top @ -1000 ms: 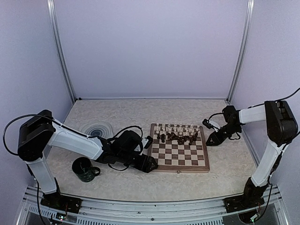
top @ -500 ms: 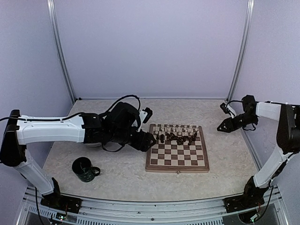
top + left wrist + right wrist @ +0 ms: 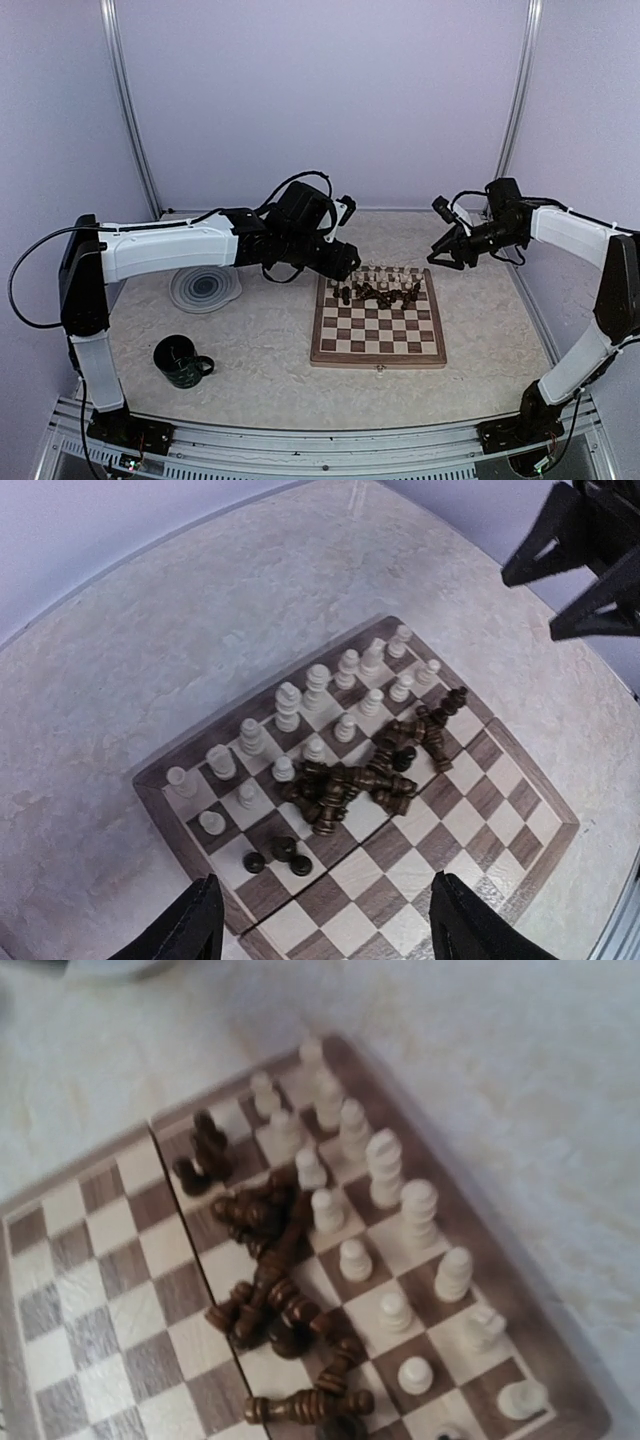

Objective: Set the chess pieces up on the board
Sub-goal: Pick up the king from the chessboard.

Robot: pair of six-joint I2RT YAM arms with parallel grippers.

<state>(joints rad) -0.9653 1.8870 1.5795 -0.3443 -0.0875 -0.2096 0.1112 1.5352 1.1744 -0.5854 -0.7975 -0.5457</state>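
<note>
L end effector [image 3: 322,912] wide open, empty, above board [image 3: 378,345]. R end effector [image 3: 528,606] open, empty, toward surface's far-right corner. Dark chess pieces [image 3: 380,775] lie heaped on board.

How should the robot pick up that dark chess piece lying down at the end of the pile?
The dark piece lies flat on the board, so it is probably best to come straight down and pinch its thin middle across its length. Cream pieces stand close beside it, so a sideways reach would likely knock them.
</note>
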